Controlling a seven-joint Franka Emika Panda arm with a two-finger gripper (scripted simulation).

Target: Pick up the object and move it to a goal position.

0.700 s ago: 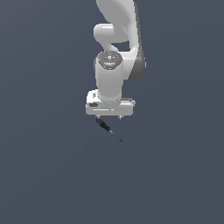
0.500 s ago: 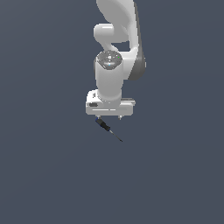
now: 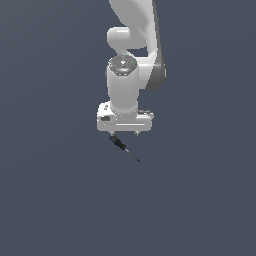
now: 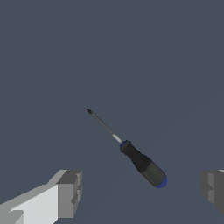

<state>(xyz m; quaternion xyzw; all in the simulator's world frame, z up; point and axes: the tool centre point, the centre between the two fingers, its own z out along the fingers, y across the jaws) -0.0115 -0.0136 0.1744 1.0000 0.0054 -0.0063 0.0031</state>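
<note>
Pincer [image 4: 140, 188] spread wide, screwdriver [image 4: 141, 161] between its fingers, untouched

Background [image 3: 50, 200]: a uniform, flat slate-blue surface fills both views. No seams, edges, or texture are visible. Lighting is even and diffuse throughout.

The screwdriver [image 4: 141, 161] has a matt black handle with a glossy blue end and a thin metallic shaft. The hand [image 4: 140, 190] looks smooth, matt white-grey plastic.
</note>
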